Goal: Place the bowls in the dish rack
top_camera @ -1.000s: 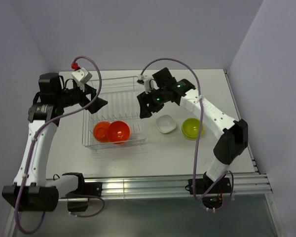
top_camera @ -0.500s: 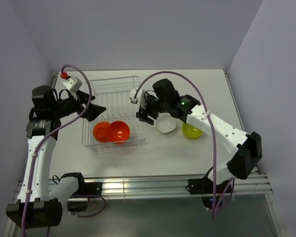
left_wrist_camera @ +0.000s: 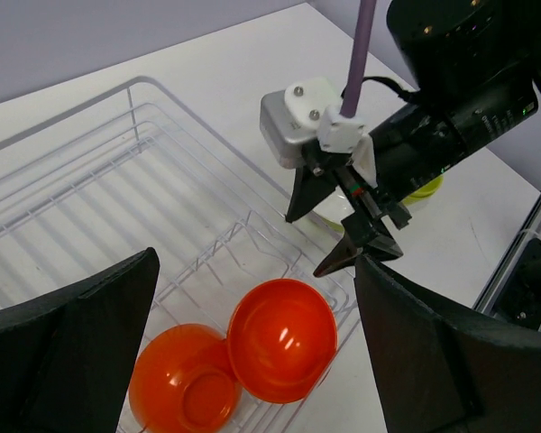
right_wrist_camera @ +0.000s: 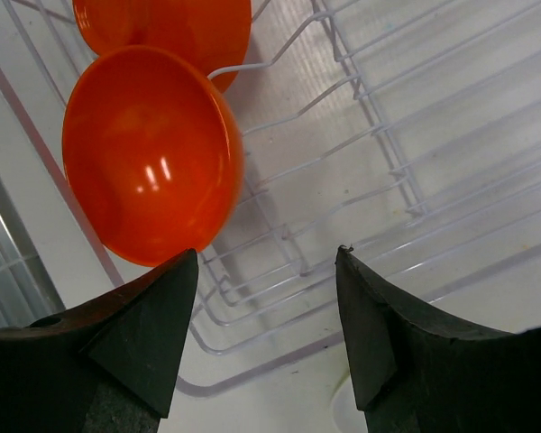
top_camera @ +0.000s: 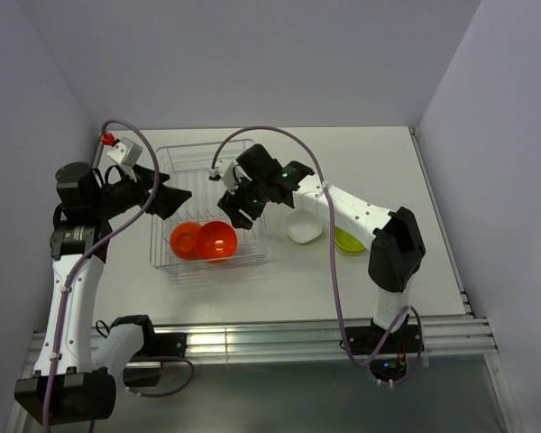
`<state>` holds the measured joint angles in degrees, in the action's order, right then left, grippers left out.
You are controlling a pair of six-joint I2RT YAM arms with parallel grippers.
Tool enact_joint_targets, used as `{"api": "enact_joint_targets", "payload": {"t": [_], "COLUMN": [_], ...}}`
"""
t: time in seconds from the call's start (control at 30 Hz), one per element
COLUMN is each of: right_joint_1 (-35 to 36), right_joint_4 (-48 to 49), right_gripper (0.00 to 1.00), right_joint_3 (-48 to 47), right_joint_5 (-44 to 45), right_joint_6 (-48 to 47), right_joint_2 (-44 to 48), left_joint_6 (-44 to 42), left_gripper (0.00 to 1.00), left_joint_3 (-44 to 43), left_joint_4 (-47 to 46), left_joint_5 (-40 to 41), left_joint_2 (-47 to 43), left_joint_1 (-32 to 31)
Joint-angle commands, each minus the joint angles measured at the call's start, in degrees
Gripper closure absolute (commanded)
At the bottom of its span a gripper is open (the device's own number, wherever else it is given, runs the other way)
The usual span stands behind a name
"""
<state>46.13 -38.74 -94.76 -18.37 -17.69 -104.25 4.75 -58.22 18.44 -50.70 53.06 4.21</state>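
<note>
Beside the right tool point(right_wrist_camera: 269, 257), an orange bowl point(right_wrist_camera: 149, 153) stands tilted.

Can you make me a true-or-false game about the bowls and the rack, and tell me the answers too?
1. Two orange bowls sit in the dish rack. True.
2. The white bowl is in the rack. False: it is on the table, to the right of the rack.
3. The right gripper holds a bowl. False: it is open and empty, above the rack.
4. The green bowl is outside the rack. True.
</note>
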Motion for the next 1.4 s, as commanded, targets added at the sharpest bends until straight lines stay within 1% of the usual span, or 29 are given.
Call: {"api": "enact_joint_targets", "payload": {"t": [0.0,0.27,0.47,0.73,0.8,0.83,0.87,0.9,0.97,1.0,1.07,1.1,1.13,1.2,1.37], "right_joint_1": [1.0,2.0,3.4,4.1,4.3,4.3,4.3,4.3,4.3,4.3,4.1,3.8,3.4,1.8,-3.9], "right_joint_4": [-0.2,1.5,1.7,2.3,2.2,2.2,1.7,1.5,0.9,0.8,0.8,0.6,0.1,-0.9,-3.4], "right_gripper": [0.30,0.30,0.31,0.40,0.44,0.52,0.56,0.65,0.73,0.80,0.88,0.95,0.99,1.00,1.00], "right_joint_3": [-0.9,1.2,0.5,-0.2,-0.4,-0.6,-0.9,-1.3,-1.6,-1.5,-1.3,-1.6,-1.8,-3.1,-5.6], "right_joint_5": [0.4,1.1,2.5,4.6,4.9,4.7,4.7,4.7,4.3,3.9,3.3,3.2,2.4,1.4,-6.7], "right_joint_6": [5.6,8.7,11.0,13.4,13.7,14.1,14.2,14.4,14.7,14.8,15.6,15.8,16.5,16.9,17.6], "right_joint_2": [0.8,-0.4,-2.6,-5.8,-6.1,-6.6,-6.8,-6.9,-7.1,-6.9,-6.2,-5.9,-5.4,-4.6,-1.8], "left_joint_6": [0.1,-0.4,-1.6,-3.0,-3.4,-4.0,-4.1,-4.1,-4.1,-6.1,-6.2,-6.4,-6.5,-7.1,-10.1], "left_gripper": [0.04,0.04,0.03,0.03,0.03,0.03,0.03,0.03,0.03,0.03,0.03,0.03,0.03,0.02,0.01], "left_joint_3": [-0.4,1.2,1.3,1.6,1.4,1.3,1.3,1.3,1.1,1.2,1.3,1.3,0.9,0.6,-1.8], "left_joint_4": [-1.9,-2.4,-2.0,-1.3,-0.9,-0.7,-0.6,-0.4,-0.2,-0.2,0.0,-0.2,-0.1,0.0,-1.8], "left_joint_5": [0.1,-0.5,0.7,1.1,1.2,1.2,1.3,1.6,1.6,1.6,1.1,1.0,0.5,0.2,-1.2], "left_joint_2": [-0.4,-0.9,-0.8,-1.5,-1.6,-1.6,-1.7,-1.7,-1.8,-1.8,-1.7,-1.7,-1.7,-1.6,-0.9], "left_joint_1": [0.4,0.5,0.5,0.5,0.5,0.5,0.5,0.5,0.5,0.5,0.5,0.5,0.5,0.5,0.5]}}
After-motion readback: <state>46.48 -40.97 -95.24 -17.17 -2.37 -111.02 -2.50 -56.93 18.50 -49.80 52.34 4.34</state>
